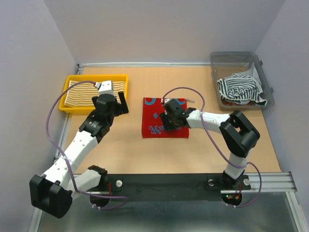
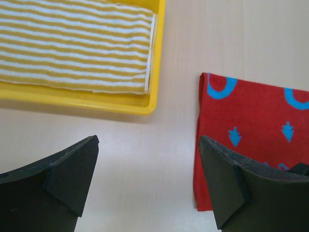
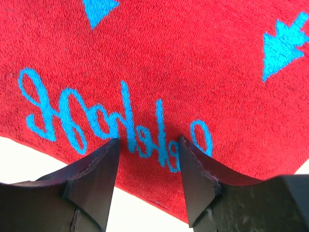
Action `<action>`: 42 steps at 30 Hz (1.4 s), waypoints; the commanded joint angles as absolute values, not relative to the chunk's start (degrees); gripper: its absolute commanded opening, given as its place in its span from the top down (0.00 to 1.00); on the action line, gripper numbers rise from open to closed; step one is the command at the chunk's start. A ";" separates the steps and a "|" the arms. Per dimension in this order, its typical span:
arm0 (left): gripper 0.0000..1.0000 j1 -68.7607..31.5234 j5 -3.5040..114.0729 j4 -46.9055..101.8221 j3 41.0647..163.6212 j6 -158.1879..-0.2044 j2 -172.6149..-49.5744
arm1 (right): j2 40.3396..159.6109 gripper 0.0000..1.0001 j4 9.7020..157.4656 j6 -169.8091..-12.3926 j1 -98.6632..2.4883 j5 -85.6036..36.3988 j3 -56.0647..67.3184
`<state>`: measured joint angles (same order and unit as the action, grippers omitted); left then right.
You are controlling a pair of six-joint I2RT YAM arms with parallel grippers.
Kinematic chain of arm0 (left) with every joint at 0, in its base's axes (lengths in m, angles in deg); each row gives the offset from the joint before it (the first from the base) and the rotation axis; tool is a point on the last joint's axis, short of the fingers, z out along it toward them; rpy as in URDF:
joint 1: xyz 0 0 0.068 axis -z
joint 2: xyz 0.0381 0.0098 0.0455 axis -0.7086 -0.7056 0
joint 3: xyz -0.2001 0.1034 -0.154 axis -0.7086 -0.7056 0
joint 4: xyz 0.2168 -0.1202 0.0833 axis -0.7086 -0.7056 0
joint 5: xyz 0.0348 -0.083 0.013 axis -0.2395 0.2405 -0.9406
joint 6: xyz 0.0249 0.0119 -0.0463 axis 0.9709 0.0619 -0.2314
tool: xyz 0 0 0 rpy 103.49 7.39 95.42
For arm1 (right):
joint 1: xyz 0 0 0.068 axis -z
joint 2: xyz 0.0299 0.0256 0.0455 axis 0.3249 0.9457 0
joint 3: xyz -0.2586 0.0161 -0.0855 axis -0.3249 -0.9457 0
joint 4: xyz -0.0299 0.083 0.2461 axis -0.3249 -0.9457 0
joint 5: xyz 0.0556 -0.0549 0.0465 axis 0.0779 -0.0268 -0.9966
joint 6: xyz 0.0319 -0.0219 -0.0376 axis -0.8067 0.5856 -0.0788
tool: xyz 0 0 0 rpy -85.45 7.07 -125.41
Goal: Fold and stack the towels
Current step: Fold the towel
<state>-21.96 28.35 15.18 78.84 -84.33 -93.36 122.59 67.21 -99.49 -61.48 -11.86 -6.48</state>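
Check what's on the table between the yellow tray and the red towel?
Nothing: bare tabletop between yellow tray and red towel, clearest in the left wrist view; the open left claw hangs above that gap.

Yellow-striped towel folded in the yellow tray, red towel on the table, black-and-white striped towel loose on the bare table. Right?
One slip: the black-and-white striped towel lies crumpled in the clear bin, not on the bare table, as the top external view shows. The rest stands.
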 commanded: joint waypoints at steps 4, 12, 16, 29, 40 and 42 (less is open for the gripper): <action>0.04 -21.83 26.19 16.48 75.70 -82.03 -87.82 | 120.24 0.43 60.81 -105.46 -66.50 -10.11 -14.09; 0.04 -21.83 29.88 18.58 74.03 -79.92 -84.56 | 110.23 0.43 53.33 -109.43 -72.40 -13.80 -17.10; 0.05 -21.83 33.92 19.47 73.77 -77.64 -84.73 | 104.59 0.41 49.04 -101.79 -69.95 -12.83 -10.96; 0.05 -21.83 38.58 19.20 73.59 -73.51 -87.37 | 113.10 0.43 47.62 -75.42 -39.01 -29.16 2.50; 0.05 -21.83 39.02 18.94 74.03 -72.89 -90.00 | 122.95 0.50 47.44 -67.86 -34.25 -34.70 6.72; 0.05 -21.83 40.33 19.20 74.12 -72.80 -90.71 | 124.44 0.50 47.44 -67.33 -34.25 -35.76 7.33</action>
